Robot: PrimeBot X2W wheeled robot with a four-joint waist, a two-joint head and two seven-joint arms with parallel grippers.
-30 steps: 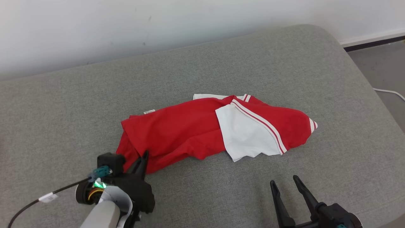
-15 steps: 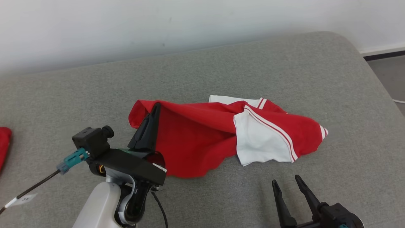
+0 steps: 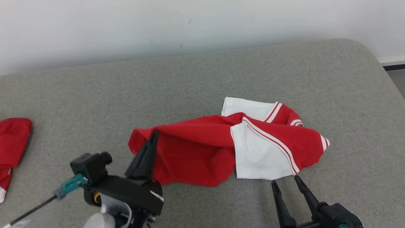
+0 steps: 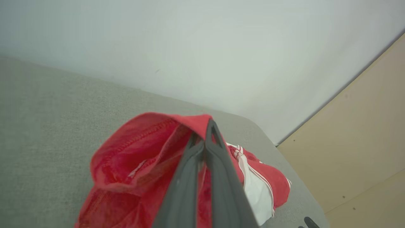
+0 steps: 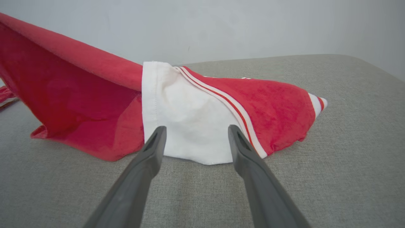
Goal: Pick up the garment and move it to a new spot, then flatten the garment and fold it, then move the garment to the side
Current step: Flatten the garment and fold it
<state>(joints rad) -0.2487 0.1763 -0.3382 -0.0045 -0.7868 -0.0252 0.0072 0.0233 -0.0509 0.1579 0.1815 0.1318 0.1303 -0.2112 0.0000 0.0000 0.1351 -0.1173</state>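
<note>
The garment (image 3: 202, 148) is a red top with a white panel and red-and-white striped trim, lying crumpled on the grey cushioned surface (image 3: 202, 79). My left gripper (image 3: 154, 134) is shut on its left red edge and holds that end lifted off the surface; the left wrist view shows the garment (image 4: 133, 164) pinched at the fingertips of the left gripper (image 4: 205, 126). My right gripper (image 3: 284, 183) stands open just in front of the white panel, holding nothing. In the right wrist view the right gripper (image 5: 194, 133) points at the garment (image 5: 196, 117), close to its near hem.
Another red cloth (image 3: 12, 142) lies at the surface's far left edge. A pale wall (image 3: 190, 25) runs behind the surface. The surface's rounded right corner and floor (image 3: 397, 79) are at far right. A cable (image 3: 31, 209) trails from my left wrist.
My left gripper has lifted the garment's left end off the surface and carried it; the garment now drapes from it. The head camera has turned left, bringing the other red cloth into view.
</note>
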